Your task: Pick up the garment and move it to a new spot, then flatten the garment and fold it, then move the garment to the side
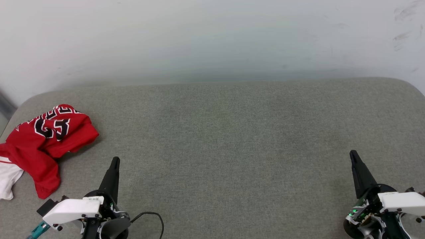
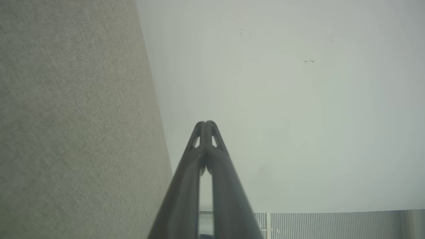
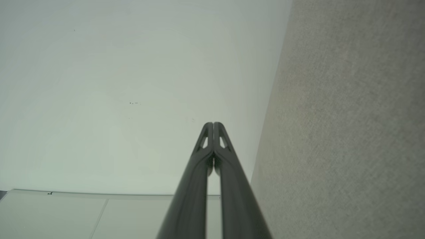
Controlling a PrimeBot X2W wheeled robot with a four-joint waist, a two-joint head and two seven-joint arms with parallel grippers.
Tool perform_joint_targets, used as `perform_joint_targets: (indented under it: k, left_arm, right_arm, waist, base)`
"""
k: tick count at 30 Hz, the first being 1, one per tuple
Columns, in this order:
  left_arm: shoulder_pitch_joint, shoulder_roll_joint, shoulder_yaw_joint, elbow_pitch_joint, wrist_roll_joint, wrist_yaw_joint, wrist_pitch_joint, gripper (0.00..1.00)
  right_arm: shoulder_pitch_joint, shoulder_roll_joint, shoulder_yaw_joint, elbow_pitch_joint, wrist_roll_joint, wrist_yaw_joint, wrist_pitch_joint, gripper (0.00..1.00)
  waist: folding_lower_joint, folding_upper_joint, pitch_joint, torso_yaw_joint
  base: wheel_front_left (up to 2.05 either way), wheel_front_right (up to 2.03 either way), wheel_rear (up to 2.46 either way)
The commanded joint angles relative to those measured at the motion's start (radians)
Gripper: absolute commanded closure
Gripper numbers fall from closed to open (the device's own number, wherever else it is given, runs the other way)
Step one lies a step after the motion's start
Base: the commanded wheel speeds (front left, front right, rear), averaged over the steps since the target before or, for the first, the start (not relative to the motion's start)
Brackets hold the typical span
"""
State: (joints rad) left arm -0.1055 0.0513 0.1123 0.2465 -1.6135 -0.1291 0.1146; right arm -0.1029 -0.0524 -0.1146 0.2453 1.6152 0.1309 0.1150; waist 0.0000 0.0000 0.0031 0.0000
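Head view, L to R. Far left, mid-height: the garment (image 1: 46, 139), red w/ black-and-white numerals facing up and a white sleeve at the frame's left edge, lies crumpled on the grey upholstered surface (image 1: 215, 132), near that surface's left end. Lower left: left gripper (image 1: 115, 160), fingers pressed together to a single point, holding nothing, just right of the garment's lower part and apart from it; a black cable (image 1: 156, 217) loops beside its base. Centre: grey fabric, w/ a pale wall (image 1: 212, 39) across the top of the frame. Lower right: right gripper (image 1: 352, 153), likewise closed tip to tip and empty, well apart from the garment. Left wrist view: the closed fingers (image 2: 186, 186) rise from bottom centre, grey fabric at left, wall at right. Right wrist view: the closed fingers (image 3: 196, 186) rise from bottom centre, wall at left, fabric at right.
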Motion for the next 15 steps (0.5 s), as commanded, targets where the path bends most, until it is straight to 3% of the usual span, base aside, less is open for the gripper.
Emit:
perform_joint_targets:
  k: [1,15]
  left_arm:
    - [-0.008,-0.001,0.003,0.000,0.001,-0.003,0.001,1.00]
    - [-0.008,-0.001,0.003,0.000,0.001,-0.003,0.001,1.00]
  right_arm:
    - [-0.011,0.005,0.001,0.001,-0.005,0.000,0.000,1.00]
    - [-0.011,0.005,0.001,0.001,-0.005,0.000,0.000,1.00]
  waist:
    - [0.0000,0.0000,0.000,0.000]
    - [0.0000,0.0000,0.000,0.000]
  base:
    - [0.00,0.00,0.00]
    - [0.00,0.00,0.00]
